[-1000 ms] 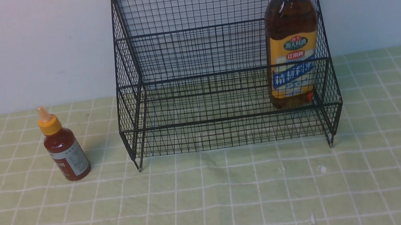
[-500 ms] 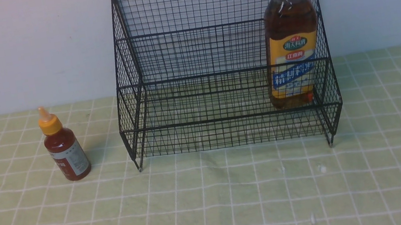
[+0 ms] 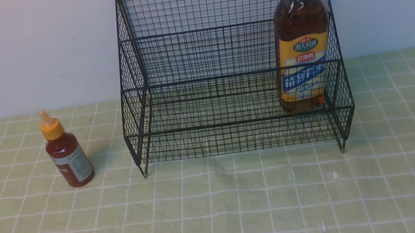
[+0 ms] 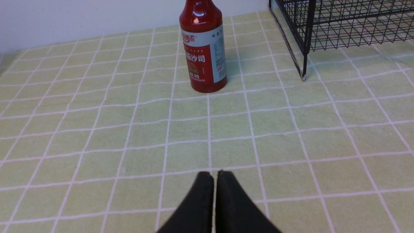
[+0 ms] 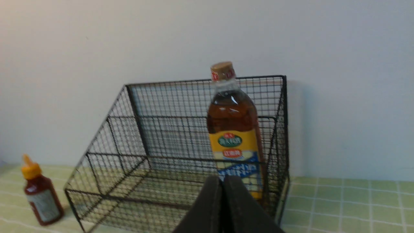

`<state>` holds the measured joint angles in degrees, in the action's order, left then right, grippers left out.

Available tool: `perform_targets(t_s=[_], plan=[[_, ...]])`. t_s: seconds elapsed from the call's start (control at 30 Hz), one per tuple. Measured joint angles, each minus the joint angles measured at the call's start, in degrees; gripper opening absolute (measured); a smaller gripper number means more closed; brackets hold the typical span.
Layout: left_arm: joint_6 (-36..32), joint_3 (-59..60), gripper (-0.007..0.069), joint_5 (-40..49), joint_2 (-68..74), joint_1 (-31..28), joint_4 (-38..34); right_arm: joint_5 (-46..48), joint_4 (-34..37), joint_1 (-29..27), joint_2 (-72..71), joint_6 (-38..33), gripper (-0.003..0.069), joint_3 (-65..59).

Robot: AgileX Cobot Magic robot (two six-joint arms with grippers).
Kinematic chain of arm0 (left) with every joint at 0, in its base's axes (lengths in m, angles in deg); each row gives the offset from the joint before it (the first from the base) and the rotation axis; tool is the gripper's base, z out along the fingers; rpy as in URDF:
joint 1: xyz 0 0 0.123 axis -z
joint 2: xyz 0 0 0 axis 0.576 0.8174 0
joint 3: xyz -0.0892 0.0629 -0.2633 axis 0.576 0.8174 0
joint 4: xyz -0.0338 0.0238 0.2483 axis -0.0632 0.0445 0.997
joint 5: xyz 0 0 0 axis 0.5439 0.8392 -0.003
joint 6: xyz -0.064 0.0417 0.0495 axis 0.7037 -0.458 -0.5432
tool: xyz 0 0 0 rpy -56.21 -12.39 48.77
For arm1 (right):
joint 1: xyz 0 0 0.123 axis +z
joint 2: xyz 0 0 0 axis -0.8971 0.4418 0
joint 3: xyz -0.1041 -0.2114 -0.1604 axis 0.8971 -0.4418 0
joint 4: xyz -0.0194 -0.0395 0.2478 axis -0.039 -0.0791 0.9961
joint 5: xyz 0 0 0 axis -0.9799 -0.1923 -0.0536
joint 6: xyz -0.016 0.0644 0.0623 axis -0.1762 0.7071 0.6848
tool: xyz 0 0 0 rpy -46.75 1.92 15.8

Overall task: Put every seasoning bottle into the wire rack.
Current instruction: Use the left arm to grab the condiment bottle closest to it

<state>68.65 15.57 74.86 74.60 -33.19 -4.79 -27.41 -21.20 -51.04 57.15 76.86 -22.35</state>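
Well ahead of the clenched left tool (image 4: 215, 175) stands the red-sauce bottle (image 4: 204, 55); right tool (image 5: 223, 180) seemingly clenched too.

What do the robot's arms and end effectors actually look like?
Only the tips show. The left end effector is two matte black fingers, broad at the base and tapering to rounded points. The right end effector looks the same, a shade greyer. No cables, markings or arm segments are visible.

Green checked tablecloth (image 3: 223, 214), wire rack (image 3: 209, 126) on it, red-sauce bottle (image 3: 68, 159) beside
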Motion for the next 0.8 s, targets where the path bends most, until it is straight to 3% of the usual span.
perform_targets(t_s=[0.2, 0.5, 0.8], plan=[[0.00, 0.00, -0.0006, 0.00, 0.00, 0.00, 0.00, -4.85, -3.94, -1.52, -3.63, -3.80, -0.0015, -9.01], [0.00, 0.00, -0.0006, 0.00, 0.00, 0.00, 0.00, -6.83, -1.34, -14.73, -13.65, -4.20, -0.0015, -23.27], [0.00, 0.00, -0.0006, 0.00, 0.00, 0.00, 0.00, -2.46, -2.27, -15.25, -15.76, -4.67, -0.0015, -27.15]])
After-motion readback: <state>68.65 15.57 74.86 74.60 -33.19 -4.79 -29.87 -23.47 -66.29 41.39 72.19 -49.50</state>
